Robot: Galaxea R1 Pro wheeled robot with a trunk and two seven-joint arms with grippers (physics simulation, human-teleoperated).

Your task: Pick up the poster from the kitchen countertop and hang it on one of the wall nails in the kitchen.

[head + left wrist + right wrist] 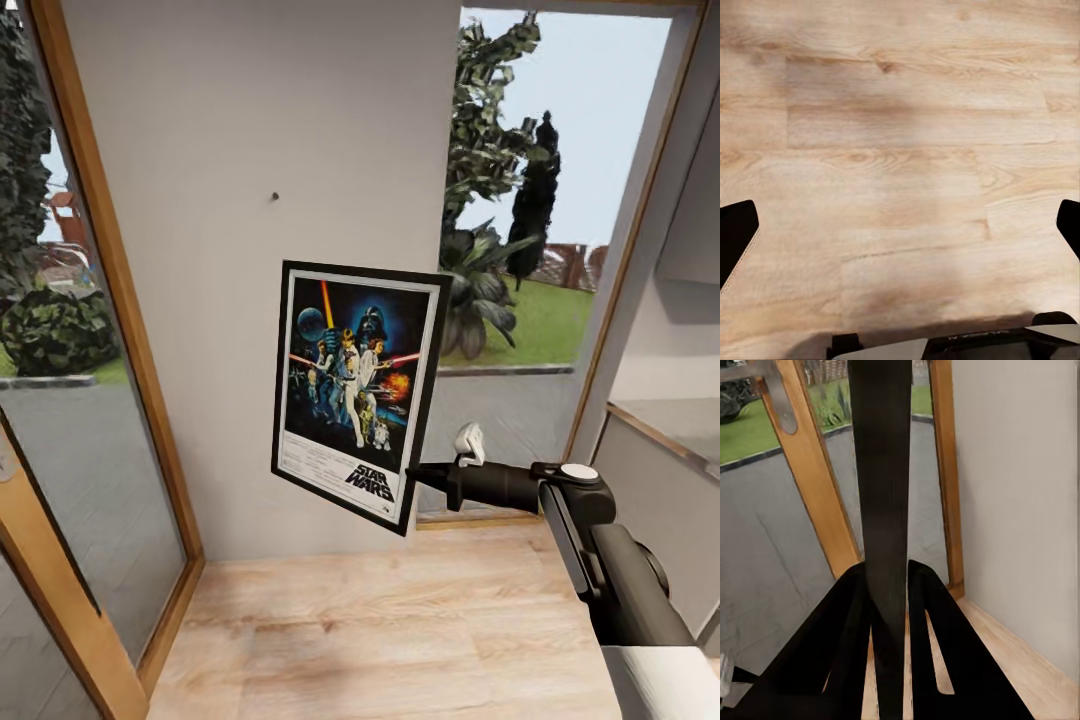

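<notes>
Poster (355, 395) first: it hangs in the air off the floor, upright with its long axis vertical, turned slightly so its printed face looks toward the head camera. The right gripper (428, 474) is clenched on its lower right edge, reaching in from the right on a nearly level arm. In the right wrist view the frame's edge (886, 510) runs straight up between the two dark fingers (937, 660), which press it from both sides. The left gripper (900, 232) hangs released over the plank floor (900, 135), jaws wide apart with nothing between them, so the right arm alone carries the job.

Beyond the poster stands the pale wall (250, 130), and on it the nail (274, 196) is a dark speck above the frame's top edge and a little to its left. My judgement: the poster must go up, leftward, and closer to the wall. The head view shows nail and poster together; the right wrist view shows the grip, a wooden door frame (814, 480) and paving outside.
</notes>
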